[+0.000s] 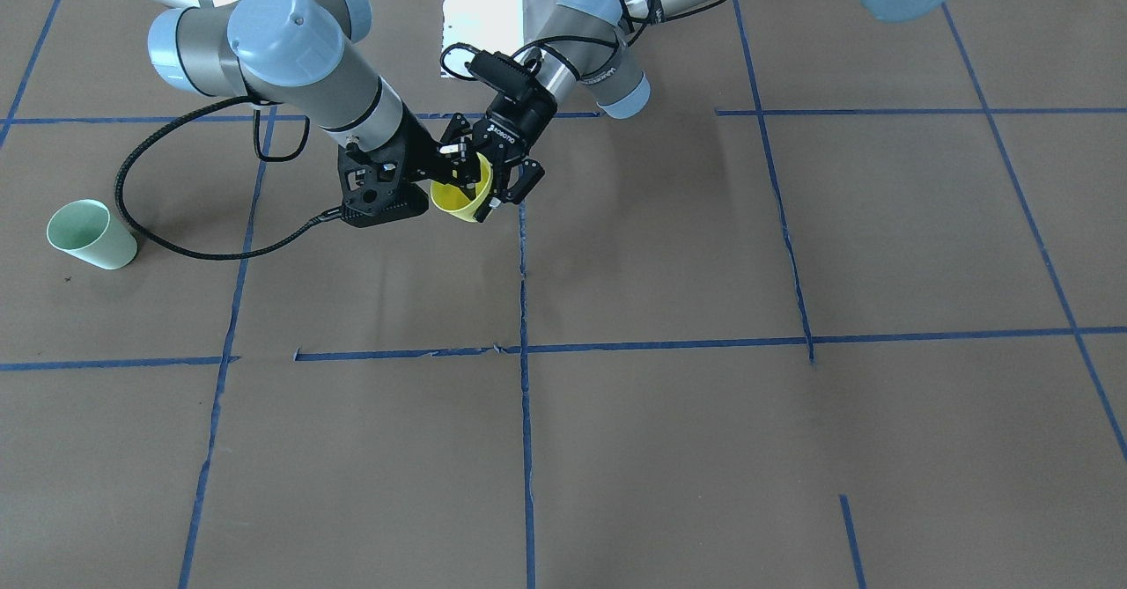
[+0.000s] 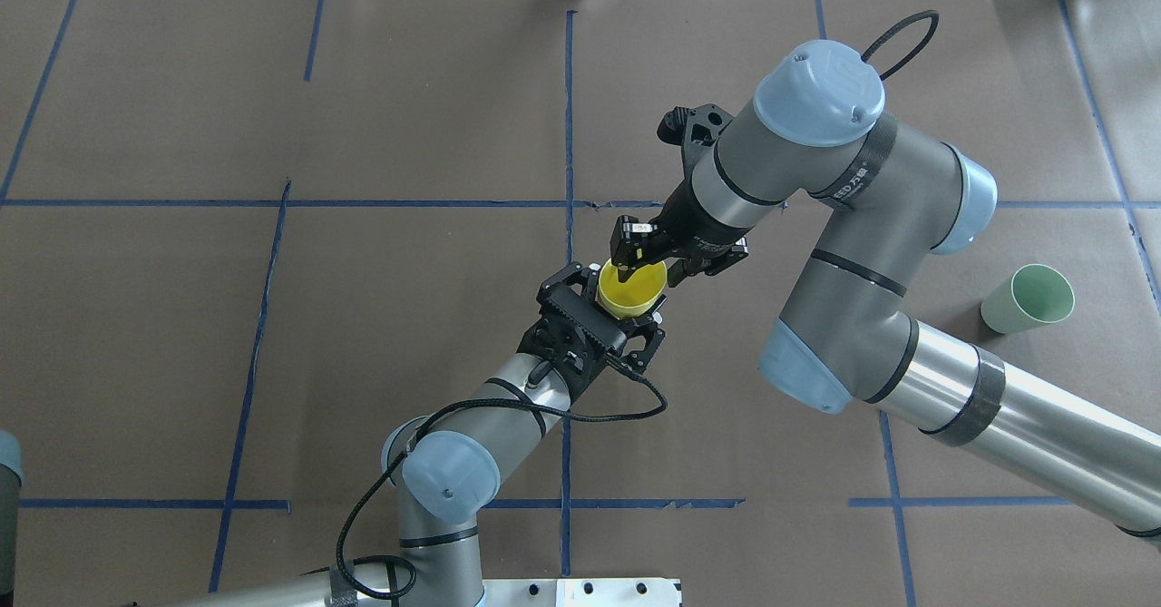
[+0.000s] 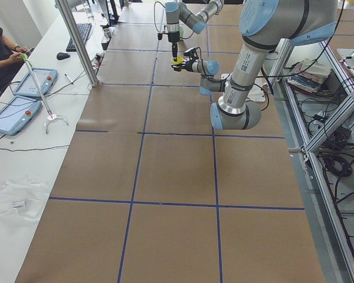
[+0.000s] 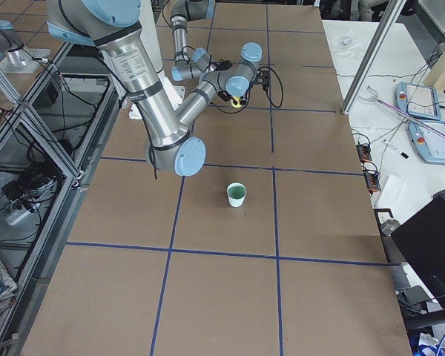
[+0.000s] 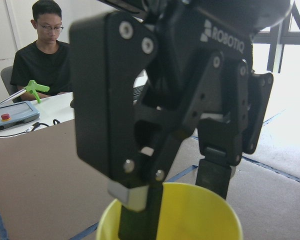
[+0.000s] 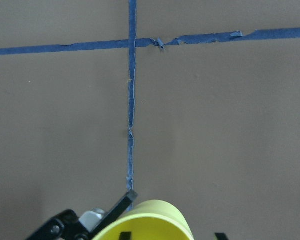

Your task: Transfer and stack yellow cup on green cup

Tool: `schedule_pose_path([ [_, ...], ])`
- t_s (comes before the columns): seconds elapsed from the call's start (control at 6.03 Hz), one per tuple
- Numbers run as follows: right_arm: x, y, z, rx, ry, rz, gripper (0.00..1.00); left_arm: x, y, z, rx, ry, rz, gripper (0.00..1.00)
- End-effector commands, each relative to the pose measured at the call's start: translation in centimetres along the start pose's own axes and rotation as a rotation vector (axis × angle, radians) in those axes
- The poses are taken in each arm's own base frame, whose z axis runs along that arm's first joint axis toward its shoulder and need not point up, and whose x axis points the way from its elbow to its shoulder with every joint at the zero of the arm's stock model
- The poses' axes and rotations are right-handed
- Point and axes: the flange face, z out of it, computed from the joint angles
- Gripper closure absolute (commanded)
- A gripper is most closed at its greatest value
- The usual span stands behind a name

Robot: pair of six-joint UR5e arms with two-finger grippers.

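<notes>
Currently the yellow cup (image 2: 629, 291) hangs mouth-up in the air above the middle of the worktop (image 2: 272, 362). The right gripper (image 2: 630, 264) is closing on its rim, with one finger inside the cup and one outside. The left gripper (image 2: 610, 306) holds the cup between its fingers. The green cup (image 2: 1027, 298) stands upright near the right end of the worktop, well apart.

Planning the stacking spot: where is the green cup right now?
In the overhead view the green cup stands upright at far right, beside the right arm's forearm, well away from the yellow cup at centre.
</notes>
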Motion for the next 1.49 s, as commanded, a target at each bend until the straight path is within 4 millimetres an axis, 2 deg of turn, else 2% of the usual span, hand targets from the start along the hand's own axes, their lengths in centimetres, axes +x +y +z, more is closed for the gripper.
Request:
schedule_pose_path([
  [0.0,0.07,0.01,-0.08,0.003,-0.001,0.001,0.99,-0.04,0.06,0.02,-0.002,-0.004,0.003,0.50],
  [0.33,0.16,0.05,0.07,0.001,0.000,0.006,1.00,-0.03,0.00,0.01,-0.002,-0.004,0.001,0.29],
  [0.83,0.77,0.03,0.38,-0.001,0.010,0.024,1.00,-0.28,0.00,-0.24,0.002,-0.009,0.001,0.05],
  [1.16,0.83,0.02,0.28,0.000,0.008,0.028,1.00,-0.25,-0.30,-0.33,0.007,-0.009,-0.003,0.04],
  [1.33,1.03,-0.20,-0.52,0.012,0.003,0.048,1.00,-0.30,-0.21,-0.35,0.006,-0.009,-0.002,0.04],
])
